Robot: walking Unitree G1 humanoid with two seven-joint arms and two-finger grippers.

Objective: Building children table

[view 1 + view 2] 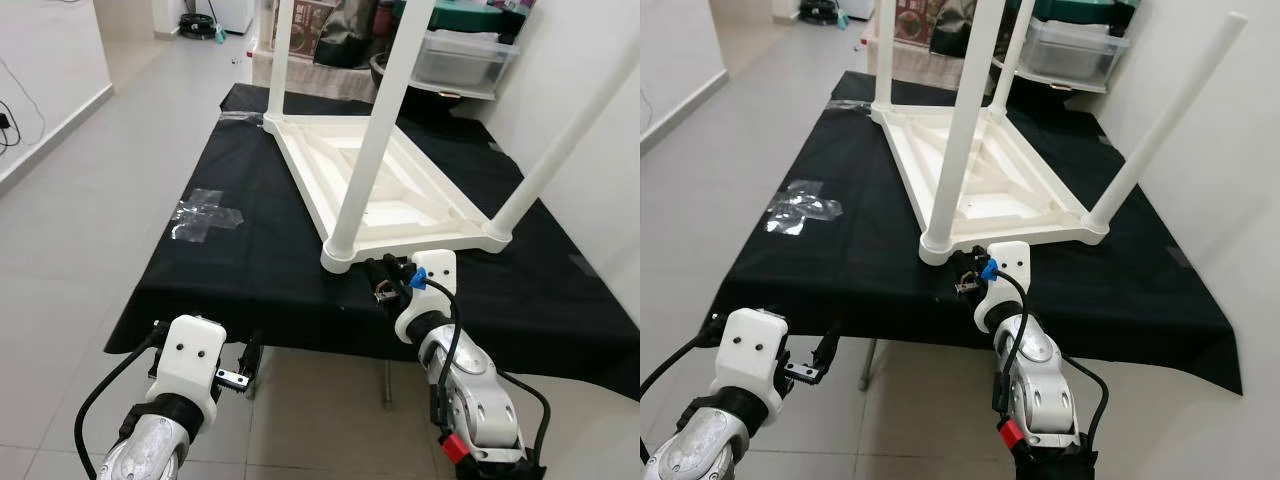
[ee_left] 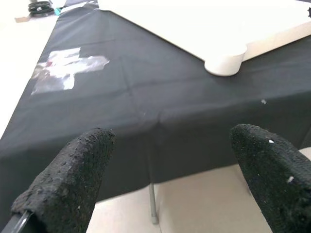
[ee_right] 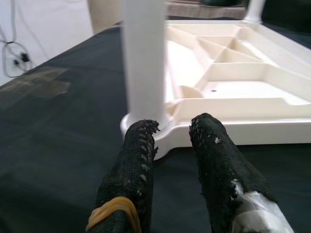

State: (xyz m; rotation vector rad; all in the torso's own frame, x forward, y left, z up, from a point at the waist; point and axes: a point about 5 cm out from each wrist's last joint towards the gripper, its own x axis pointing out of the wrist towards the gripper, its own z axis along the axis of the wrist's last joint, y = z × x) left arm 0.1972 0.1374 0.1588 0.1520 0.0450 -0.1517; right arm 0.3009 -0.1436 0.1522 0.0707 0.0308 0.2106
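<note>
A white children's table [image 1: 400, 190] lies upside down on a table draped in black cloth [image 1: 250, 260]. Its white legs point up; the nearest leg [image 1: 375, 140] stands in the corner socket [image 3: 146, 124] by the cloth's front edge, and another leg [image 1: 560, 150] rises on the right. My right gripper [image 3: 172, 128] sits just in front of that near corner, open by a narrow gap with nothing between its fingers. My left gripper [image 2: 172, 138] hangs low in front of the cloth's front edge, wide open and empty, one finger [image 1: 250, 358] beside its white housing.
A patch of clear tape [image 1: 205, 215] sticks to the cloth at the left. Plastic storage bins [image 1: 460, 55] and clutter stand behind the table. A white wall [image 1: 600, 120] runs close on the right. Tiled floor [image 1: 80, 200] lies open to the left.
</note>
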